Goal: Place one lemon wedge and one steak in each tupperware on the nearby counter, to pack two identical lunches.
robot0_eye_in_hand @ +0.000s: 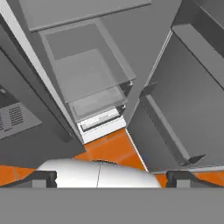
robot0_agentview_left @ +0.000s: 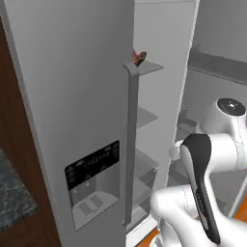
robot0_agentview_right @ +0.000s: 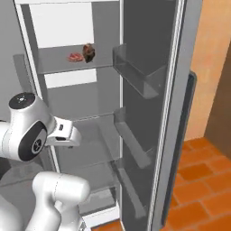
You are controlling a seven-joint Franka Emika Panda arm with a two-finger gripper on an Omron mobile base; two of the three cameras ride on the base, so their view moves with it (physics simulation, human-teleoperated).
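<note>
Two steaks lie on an upper shelf of the open fridge: a red steak (robot0_agentview_right: 75, 57) and a darker brown steak (robot0_agentview_right: 89, 52) beside it. In the left base view a steak (robot0_agentview_left: 139, 58) peeks past the closed door's edge. My gripper (robot0_eye_in_hand: 111, 180) is open and empty, with its fingertips (robot0_eye_in_hand: 43, 178) far apart. It points down at the fridge's lower shelves and bottom drawer (robot0_eye_in_hand: 94, 103), well below the steaks. A corner of the counter (robot0_agentview_left: 12, 198) shows at the lower left. The lemon wedge and the tupperware are out of view.
The fridge's left door (robot0_agentview_left: 72, 120), with a dispenser panel (robot0_agentview_left: 91, 166), is closed. The right door (robot0_agentview_right: 149, 113) stands open, and its bins (robot0_agentview_right: 135, 67) jut toward the shelves. Orange tiled floor (robot0_agentview_right: 194, 180) lies to the right. My arm's wrist and hand are in front of the middle shelves.
</note>
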